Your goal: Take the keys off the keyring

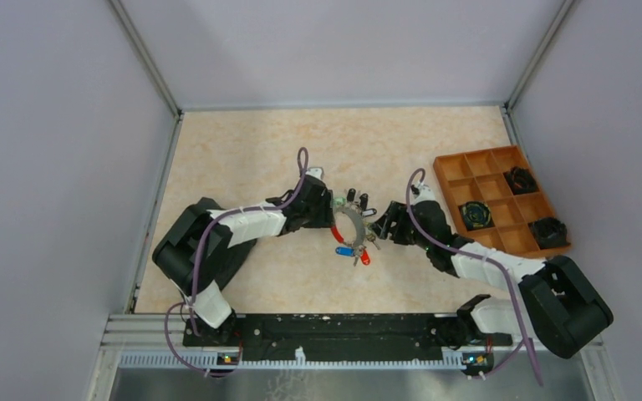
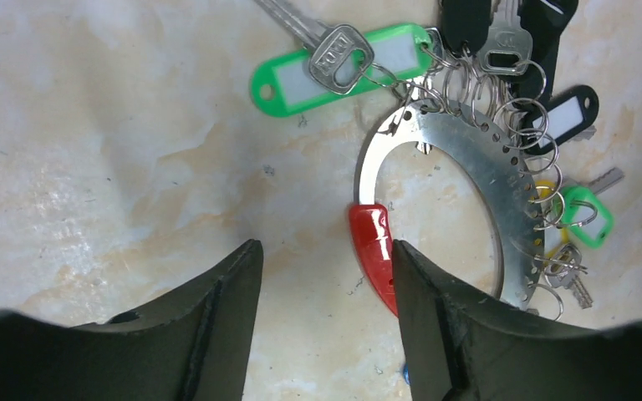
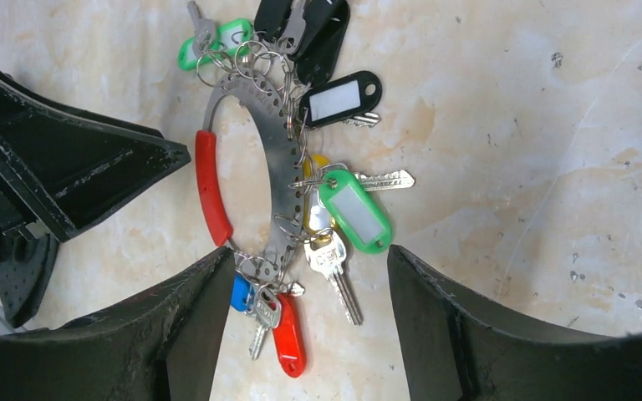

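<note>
The keyring (image 1: 353,224) lies flat on the table between my two grippers. In the left wrist view its grey metal arc (image 2: 468,159) and red sleeve (image 2: 372,238) show, with a green-tagged key (image 2: 334,63) and black-tagged keys (image 2: 564,113) hooked on small rings. My left gripper (image 2: 326,251) is open, its right finger beside the red sleeve, which lies between the jaws. My right gripper (image 3: 309,255) is open over the ring's lower end (image 3: 280,167), with a silver key (image 3: 334,276), a red tag (image 3: 288,334) and a blue tag (image 3: 240,292) between the jaws, untouched.
An orange compartment tray (image 1: 450,171) stands at the right, holding black coiled objects (image 1: 474,215). Grey walls enclose the table on three sides. The left gripper's finger (image 3: 92,167) shows in the right wrist view, close to the red sleeve (image 3: 211,188).
</note>
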`<state>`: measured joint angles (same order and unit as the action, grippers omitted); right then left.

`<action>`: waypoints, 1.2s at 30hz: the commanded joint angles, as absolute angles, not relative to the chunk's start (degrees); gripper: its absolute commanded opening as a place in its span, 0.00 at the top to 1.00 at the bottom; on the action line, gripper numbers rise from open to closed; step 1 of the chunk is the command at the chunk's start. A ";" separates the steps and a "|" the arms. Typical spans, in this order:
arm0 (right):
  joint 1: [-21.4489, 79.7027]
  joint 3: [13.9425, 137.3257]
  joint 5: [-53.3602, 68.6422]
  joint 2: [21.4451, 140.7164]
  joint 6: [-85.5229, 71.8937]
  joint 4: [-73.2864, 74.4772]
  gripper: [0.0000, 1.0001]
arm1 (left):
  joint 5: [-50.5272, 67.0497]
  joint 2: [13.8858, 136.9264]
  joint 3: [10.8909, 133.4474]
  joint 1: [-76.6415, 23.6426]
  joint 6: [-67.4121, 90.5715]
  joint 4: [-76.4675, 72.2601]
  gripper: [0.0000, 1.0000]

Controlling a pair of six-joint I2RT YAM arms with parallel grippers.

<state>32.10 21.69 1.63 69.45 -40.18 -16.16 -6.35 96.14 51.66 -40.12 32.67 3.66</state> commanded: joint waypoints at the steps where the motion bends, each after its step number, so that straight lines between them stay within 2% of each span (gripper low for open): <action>1: 32.50 21.06 2.42 70.58 -43.63 -18.98 0.33 | -3.82 96.31 51.82 -39.39 35.45 2.66 0.39; 4: 32.84 19.57 2.39 69.94 -46.81 -19.84 0.34 | -3.82 97.98 52.71 -39.38 36.80 2.02 0.43; 9: 33.11 17.06 0.35 69.48 -48.87 -21.85 0.33 | -3.26 100.51 52.96 -39.38 38.01 0.47 0.45; 25: 33.17 20.32 11.56 87.54 -57.66 -40.42 0.39 | 4.57 105.85 53.56 -39.64 40.14 -4.64 0.61; 28: 33.14 21.18 13.34 89.16 -58.88 -42.40 0.40 | 5.49 105.64 53.00 -39.73 40.49 -5.43 0.62; 32: 33.13 21.57 14.12 89.40 -59.38 -42.93 0.48 | 5.67 104.93 52.57 -39.77 40.57 -5.54 0.62; 36: 33.07 21.21 14.48 89.38 -59.96 -43.59 0.63 | 6.14 103.89 52.56 -39.66 39.87 -5.32 0.61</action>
<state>32.53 20.03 12.93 88.79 -58.78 -40.53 3.81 103.77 54.19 -39.16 40.07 -7.66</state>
